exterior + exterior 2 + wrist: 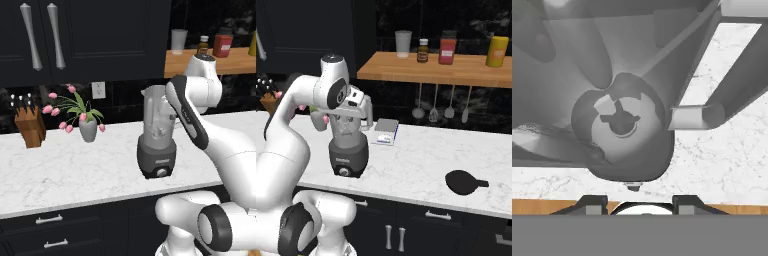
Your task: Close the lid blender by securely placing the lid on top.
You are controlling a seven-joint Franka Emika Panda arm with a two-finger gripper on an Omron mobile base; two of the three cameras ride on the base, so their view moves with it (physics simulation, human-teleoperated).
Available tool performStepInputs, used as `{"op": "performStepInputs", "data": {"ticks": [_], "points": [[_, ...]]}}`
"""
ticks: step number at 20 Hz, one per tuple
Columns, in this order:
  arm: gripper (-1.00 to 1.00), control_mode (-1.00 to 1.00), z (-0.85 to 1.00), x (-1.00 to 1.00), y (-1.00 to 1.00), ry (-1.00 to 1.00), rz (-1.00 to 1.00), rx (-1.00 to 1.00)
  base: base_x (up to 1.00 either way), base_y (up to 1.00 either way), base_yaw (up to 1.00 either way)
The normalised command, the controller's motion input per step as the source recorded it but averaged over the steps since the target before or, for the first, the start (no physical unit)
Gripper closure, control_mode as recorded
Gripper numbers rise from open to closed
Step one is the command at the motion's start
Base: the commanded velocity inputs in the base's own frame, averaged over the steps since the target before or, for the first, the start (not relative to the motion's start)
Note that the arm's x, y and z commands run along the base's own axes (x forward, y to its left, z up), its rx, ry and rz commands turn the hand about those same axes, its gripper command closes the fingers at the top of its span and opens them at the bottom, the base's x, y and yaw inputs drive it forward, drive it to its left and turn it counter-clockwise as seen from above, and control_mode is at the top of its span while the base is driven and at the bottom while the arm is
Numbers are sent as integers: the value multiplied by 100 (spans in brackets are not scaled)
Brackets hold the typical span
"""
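Lid (461,182) is seen lying ungrasped on the counter (416,165), well right of the gripper (639,201), held partly spread and empty just above the uncovered blender (157,132); pickup and placement are judged outstanding.

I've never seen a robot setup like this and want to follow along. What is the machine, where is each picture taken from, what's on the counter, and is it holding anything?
The machine is a white robot arm ending in a two-finger gripper. Two pictures come from cameras behind the arm, one on its left and one on its right. The third comes from a camera on the hand, looking down into the blender. On the marble counter stand the blender, a vase of tulips and a knife block. Farther right lies a black round thing. I cannot tell whether the gripper holds anything.
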Motion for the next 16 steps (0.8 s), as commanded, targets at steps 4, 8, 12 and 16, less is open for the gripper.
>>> {"op": "performStepInputs", "data": {"ticks": [4, 8, 12, 16], "points": [[-100, -100, 0, -44, -7, -23, -3, 0, 0, 0, 0], [-100, -100, -18, -62, -79, -32, -31, 6, 0, 0, 0], [-100, -100, -23, -34, -93, -11, -48, 8, 0, 0, 0], [-100, -100, -25, -3, -100, 0, -58, 15, 0, 0, 0]]}}
